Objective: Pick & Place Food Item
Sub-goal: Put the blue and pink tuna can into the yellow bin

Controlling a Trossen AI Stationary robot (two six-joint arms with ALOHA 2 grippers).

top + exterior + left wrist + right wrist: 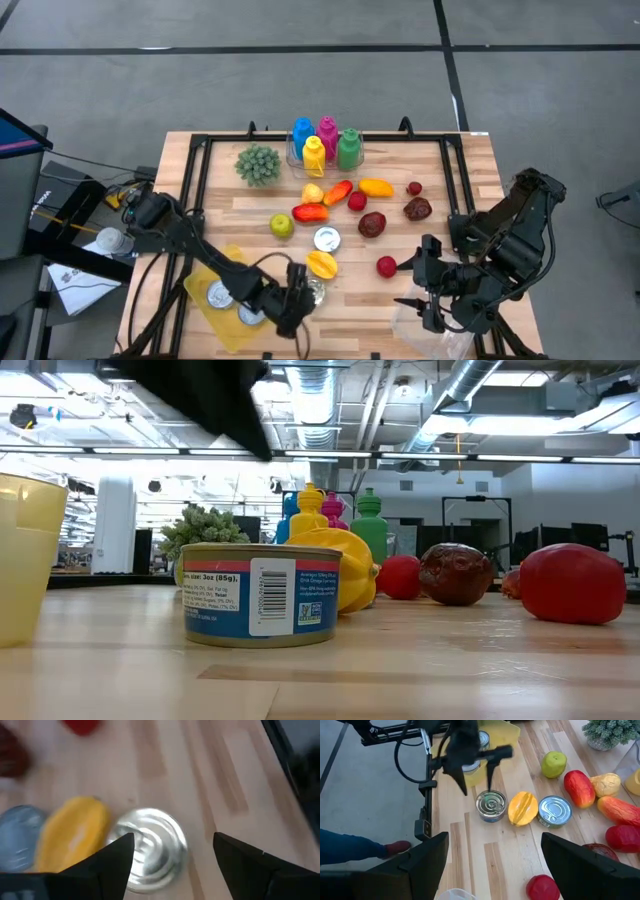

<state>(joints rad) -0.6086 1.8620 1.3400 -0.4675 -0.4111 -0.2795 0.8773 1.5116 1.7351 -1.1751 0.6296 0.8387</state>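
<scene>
On the near part of the pale wooden counter (pixel 400 300), the left pincer (pixel 297 306) hangs with its two dark fingers spread open, holding nothing, poised directly over a round silver tin can (pixel 150 847) standing upright; in the left wrist view the can sits between the fingers and below them, apart from both. Touching the can on its far side lies a ribbed yellow starfruit-shaped toy (pixel 321 264), and just beyond that a second blue-labelled tin can (pixel 327 239). The right pincer (pixel 426 285) waits open and empty near the counter's right front, well apart from the can. Farther back stand coloured plastic bottles (pixel 325 143).
</scene>
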